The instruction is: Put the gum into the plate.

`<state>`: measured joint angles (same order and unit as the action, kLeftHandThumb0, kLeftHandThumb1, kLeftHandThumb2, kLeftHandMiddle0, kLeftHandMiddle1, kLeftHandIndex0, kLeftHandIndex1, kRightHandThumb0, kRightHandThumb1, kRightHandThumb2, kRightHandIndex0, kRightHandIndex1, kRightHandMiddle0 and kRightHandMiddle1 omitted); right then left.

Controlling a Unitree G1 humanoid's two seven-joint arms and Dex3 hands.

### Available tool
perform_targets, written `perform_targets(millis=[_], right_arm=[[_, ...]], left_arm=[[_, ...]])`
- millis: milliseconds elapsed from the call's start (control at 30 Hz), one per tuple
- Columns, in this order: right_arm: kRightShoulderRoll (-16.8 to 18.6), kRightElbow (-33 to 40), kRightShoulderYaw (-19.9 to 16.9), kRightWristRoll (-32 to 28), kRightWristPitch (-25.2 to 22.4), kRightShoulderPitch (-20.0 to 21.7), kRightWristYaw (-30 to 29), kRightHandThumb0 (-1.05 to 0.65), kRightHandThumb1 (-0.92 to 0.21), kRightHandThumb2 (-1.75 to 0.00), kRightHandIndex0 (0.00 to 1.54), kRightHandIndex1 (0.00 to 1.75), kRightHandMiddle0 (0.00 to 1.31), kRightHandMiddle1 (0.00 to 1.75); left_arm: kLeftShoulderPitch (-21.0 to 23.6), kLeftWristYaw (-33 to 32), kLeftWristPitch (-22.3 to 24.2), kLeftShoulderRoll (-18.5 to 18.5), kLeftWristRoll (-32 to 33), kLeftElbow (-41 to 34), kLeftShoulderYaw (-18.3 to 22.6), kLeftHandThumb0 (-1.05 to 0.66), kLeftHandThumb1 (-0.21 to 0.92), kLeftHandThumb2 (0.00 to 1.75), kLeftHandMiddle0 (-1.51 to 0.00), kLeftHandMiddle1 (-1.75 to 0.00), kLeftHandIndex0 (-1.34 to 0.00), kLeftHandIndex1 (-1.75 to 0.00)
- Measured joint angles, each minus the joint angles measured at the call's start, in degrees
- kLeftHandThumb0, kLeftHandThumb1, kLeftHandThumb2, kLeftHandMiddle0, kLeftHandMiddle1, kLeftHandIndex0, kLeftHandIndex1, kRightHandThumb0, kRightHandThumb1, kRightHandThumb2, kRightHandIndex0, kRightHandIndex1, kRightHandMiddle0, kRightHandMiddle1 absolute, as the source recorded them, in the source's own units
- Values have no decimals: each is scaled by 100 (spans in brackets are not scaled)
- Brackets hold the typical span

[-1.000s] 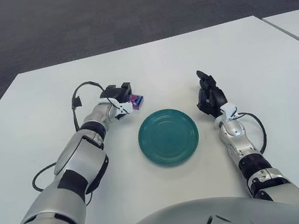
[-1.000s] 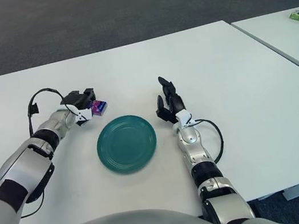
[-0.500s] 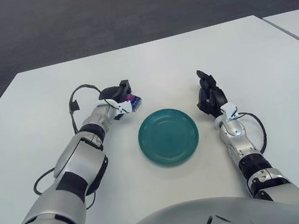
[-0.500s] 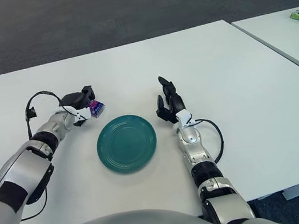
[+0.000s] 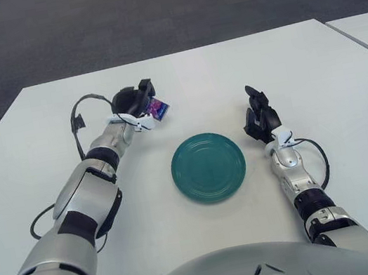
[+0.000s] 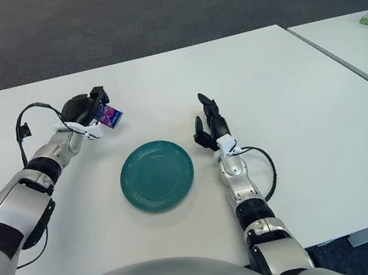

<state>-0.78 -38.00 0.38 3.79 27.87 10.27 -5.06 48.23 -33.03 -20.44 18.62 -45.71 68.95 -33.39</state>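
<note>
Fingers [image 5: 141, 90] of left hand [image 5: 132, 104] clamp the gum [image 5: 158, 108], lifted off the surface [image 5: 300, 67], toward far-left edge from plate [image 5: 208, 167]. Right hand [image 5: 260, 118] w/ fingers loosely extended, just right of plate.

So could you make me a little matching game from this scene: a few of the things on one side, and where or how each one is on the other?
Things:
1. gum
2. plate
3. right hand
4. left hand

States:
a. teal, lying on the white table with nothing in it
b. shows right of the plate, holding nothing
c. a small purple pack, held up off the table
d. closed around the pack, beyond and left of the plate

Pairs: 1-c, 2-a, 3-b, 4-d
</note>
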Motion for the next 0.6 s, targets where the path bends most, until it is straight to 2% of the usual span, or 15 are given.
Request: perform_targets(millis=[267,600], right_arm=[[9,0,30,5,-29,6,-69,-70,-92,-93,17,2,0,47],[19,9,85,23,-50,11,-181,-72,-92,-92,18,2,0,47]], left_arm=[[-180,-179,22,-17,-394,-1062,-289,0,4,158,-86,-159,-61,-175],[-573,-302,18,33,-811,-1885,-547,0,-3,168,-88,-167,-65,-175]])
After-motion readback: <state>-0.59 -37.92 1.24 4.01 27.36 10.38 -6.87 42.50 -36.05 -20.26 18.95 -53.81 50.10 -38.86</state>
